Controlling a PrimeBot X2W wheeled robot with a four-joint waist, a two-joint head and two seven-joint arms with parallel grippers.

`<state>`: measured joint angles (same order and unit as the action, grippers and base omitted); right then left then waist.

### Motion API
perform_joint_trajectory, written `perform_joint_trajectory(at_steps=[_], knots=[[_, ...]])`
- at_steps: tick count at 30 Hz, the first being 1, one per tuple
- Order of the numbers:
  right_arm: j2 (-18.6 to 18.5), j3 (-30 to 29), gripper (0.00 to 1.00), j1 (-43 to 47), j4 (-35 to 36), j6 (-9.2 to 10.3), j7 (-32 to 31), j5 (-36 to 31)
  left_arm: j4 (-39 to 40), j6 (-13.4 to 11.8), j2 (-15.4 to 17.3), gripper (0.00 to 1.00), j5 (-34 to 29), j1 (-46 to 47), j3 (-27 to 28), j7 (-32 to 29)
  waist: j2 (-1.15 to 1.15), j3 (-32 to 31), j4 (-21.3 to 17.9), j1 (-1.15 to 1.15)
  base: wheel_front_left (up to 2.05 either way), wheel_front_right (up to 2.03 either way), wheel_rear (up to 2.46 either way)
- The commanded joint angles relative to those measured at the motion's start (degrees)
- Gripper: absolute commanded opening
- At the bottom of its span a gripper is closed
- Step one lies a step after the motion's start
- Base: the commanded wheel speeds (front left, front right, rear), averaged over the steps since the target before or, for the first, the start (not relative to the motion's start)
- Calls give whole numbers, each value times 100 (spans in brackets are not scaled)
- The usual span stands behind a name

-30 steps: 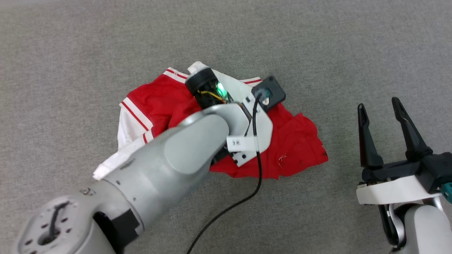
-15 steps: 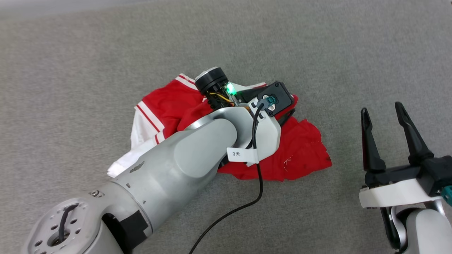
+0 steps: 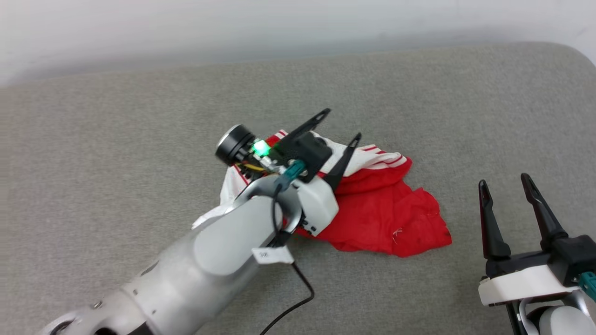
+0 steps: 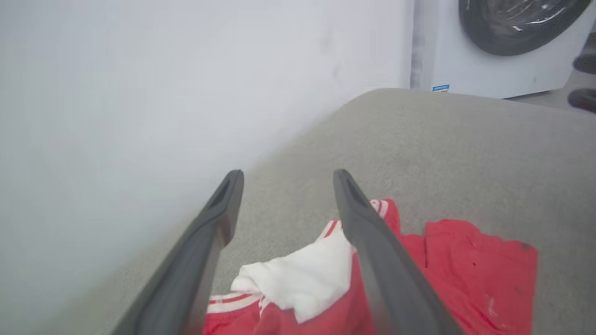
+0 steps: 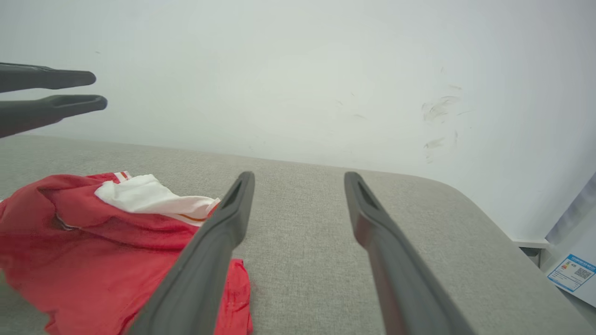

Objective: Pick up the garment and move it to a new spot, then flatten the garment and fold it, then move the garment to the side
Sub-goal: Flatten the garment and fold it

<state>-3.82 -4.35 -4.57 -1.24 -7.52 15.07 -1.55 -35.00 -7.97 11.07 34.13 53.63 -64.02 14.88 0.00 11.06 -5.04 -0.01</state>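
The garment (image 3: 396,218) lies crumpled on the grey padded surface (image 3: 116,139), red body toward the right, a white sleeve with red stripes on top at its far side. My left gripper (image 3: 342,124) hovers over the garment's far edge, open, with nothing between its fingers. Looking along it in the left wrist view, the left gripper (image 4: 287,174) stands above the white sleeve (image 4: 302,279) and the garment (image 4: 470,265). My right gripper (image 3: 504,181) is open and empty to the right of the garment. In the right wrist view the right gripper (image 5: 299,176) has the garment (image 5: 70,246) at its lower left.
A pale wall (image 3: 298,23) runs along the surface's far edge. The surface's rounded corner (image 3: 572,51) is at the far right. A white washing machine (image 4: 503,46) stands beyond that corner. My left arm's black cable (image 3: 298,298) hangs over the near surface.
My left gripper has opened, let go of the garment and risen off it, now pointing toward the wall. The head camera has tilted up, bringing the wall into view. The right gripper has stayed open.
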Motion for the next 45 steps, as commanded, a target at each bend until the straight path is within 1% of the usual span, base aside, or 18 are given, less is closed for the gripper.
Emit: perform_joint_trajectory(at_steps=[1,4,7,12,17,21,23,25,28,29,31,33,36,41,43,45], knots=[[-32,-3,100,104,-1,6,14,43,352,-251,181,100,-115,-245,196,36,0,-175,174,1,0,0,0],[-36,-13,100,182,2,6,14,57,1007,-645,536,100,-329,-722,604,37,0,-271,272,1,0,0,0],[-51,-15,100,246,-11,6,13,78,1604,-979,848,100,-564,-1183,1014,35,0,-352,352,1,0,0,0],[-73,-7,100,323,-43,6,14,100,2339,-1392,1232,100,-870,-2088,1710,31,0,-491,446,1,0,0,0],[-72,5,100,383,-57,6,14,111,2791,-1641,1451,100,-1052,-2951,2365,32,0,-598,509,1,0,0,0],[-101,43,100,405,-68,6,14,172,3087,-1787,1493,100,-1185,-3624,2920,32,0,-655,556,1,0,0,0],[-199,108,100,290,-45,6,14,223,3206,-1830,1484,100,-1246,-3905,3177,32,0,-668,581,1,0,0,0],[-348,233,100,95,-16,6,14,323,3308,-1817,1449,100,-1315,-4150,3396,32,0,-664,608,1,0,0,0],[-753,521,100,-263,35,6,-58,508,3448,-1784,1371,100,-1466,-4439,3654,32,0,-636,671,1,0,0,0],[-753,521,100,-263,35,6,-58,508,3448,-1784,1371,100,-1466,-4439,3654,32,0,-636,671,1,0,0,0],[-1086,799,100,-578,53,6,-226,723,3519,-1723,1285,100,-1564,-4567,3788,32,0,-600,724,1,0,0,0],[-1519,1252,100,-901,50,6,-546,965,3564,-1658,1204,100,-1660,-4643,3901,33,0,-556,786,1,0,0,0],[-2230,2139,100,-1404,92,6,-1242,1510,3593,-1544,1068,100,-1793,-4715,4063,33,0,-484,876,1,0,0,0],[-3351,3827,100,-2146,291,7,-2730,2600,3589,-1366,838,100,-1982,-4776,4314,33,0,-347,1029,1,0,0,0],[-3748,4474,100,-2418,415,6,-3317,3039,3593,-1300,745,100,-2054,-4796,4396,32,0,-279,1091,1,0,0,0],[-4045,4983,100,-2673,513,7,-3808,3439,3628,-1257,654,100,-2141,-4830,4461,32,0,-213,1148,1,0,0,0]])
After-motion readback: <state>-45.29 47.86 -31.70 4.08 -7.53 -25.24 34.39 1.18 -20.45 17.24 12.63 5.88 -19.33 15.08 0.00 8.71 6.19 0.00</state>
